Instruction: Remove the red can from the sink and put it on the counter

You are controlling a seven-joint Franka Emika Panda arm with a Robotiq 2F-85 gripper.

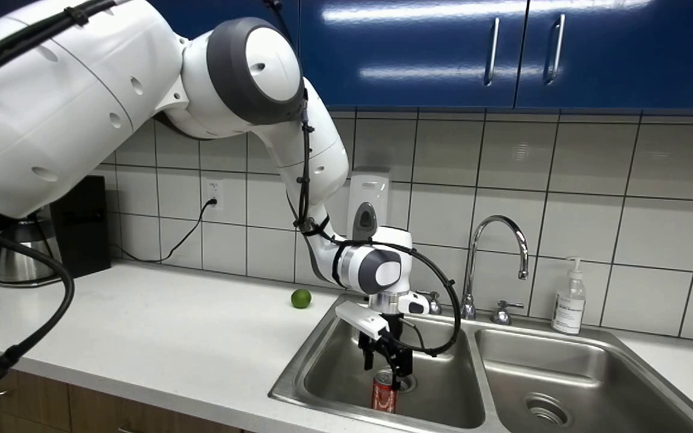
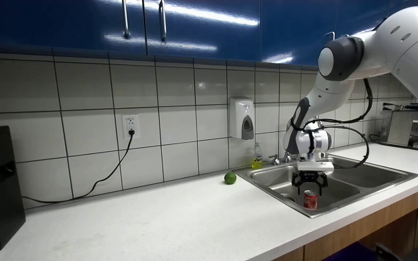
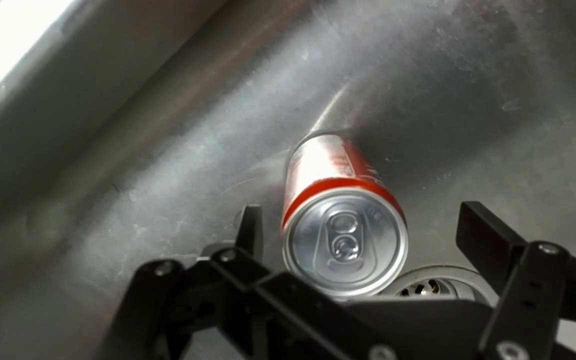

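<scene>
Near the centre of the wrist view, the red can [image 3: 344,215] stands upright in the sink [image 3: 218,155]; the gripper [image 3: 368,227], holding nothing, is spread wider than the can, probably for descending around it.

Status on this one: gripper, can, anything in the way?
Gripper open, holding nothing. Red can upright in the sink, near the drain. Nothing apparent between gripper and can.

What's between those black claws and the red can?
Nothing I can see. In the wrist view, the red can appears between the fingers of the open gripper, and the gaps show only the floor of the sink and part of a drain.
</scene>
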